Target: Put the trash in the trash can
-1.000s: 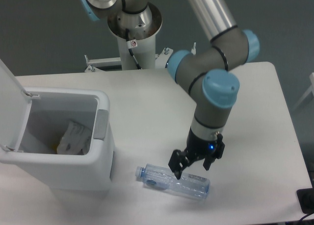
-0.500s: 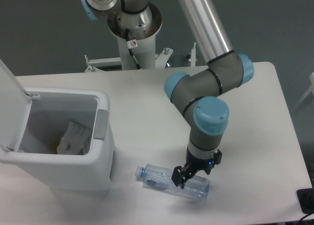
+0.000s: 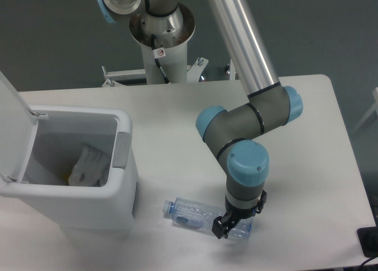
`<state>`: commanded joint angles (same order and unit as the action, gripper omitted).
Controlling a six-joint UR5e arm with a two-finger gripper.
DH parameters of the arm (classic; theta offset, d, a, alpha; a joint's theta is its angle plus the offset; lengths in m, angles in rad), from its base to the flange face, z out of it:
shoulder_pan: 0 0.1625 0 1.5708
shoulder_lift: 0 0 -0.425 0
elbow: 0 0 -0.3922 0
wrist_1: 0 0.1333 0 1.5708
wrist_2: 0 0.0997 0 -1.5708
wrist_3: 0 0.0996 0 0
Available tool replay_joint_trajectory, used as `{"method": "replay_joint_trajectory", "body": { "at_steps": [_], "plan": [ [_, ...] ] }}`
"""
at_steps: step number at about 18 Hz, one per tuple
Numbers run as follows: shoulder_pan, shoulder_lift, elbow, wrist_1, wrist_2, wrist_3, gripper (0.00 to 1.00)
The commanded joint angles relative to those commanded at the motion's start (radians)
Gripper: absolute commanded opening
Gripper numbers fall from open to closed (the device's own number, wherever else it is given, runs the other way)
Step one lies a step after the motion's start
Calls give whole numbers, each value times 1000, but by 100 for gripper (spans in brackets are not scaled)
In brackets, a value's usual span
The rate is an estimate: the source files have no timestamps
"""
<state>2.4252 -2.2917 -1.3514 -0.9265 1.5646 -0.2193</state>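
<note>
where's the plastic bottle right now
The plastic bottle lies on its side on the table near the front edge, just right of the trash can, with the end effector down over its right end.

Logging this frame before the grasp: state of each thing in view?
trash can: upright, lid open
crumpled white wrapper: inside the can
clear plastic bottle: lying on the table, cap on
gripper: down at the bottle's body, open

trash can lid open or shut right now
Open. The trash can has its white lid swung up at the left, and the crumpled white wrapper shows inside.
</note>
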Motion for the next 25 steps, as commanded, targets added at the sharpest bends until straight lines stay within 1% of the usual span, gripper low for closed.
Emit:
{"method": "replay_joint_trajectory", "body": {
  "at_steps": [7, 9, 14, 15, 18, 22, 25],
  "plan": [
    [-18, -21, 0, 0, 23, -23, 100],
    [-18, -28, 2, 2, 29, -38, 94],
    [-18, -29, 0, 2, 26, -40, 73],
    [-18, -29, 0, 2, 26, -40, 70],
    [-18, -28, 0, 3, 26, -38, 66],
    [-18, -26, -2, 6, 26, -28, 66],
    [-18, -14, 0, 9, 25, -23, 66]
  ]
}}
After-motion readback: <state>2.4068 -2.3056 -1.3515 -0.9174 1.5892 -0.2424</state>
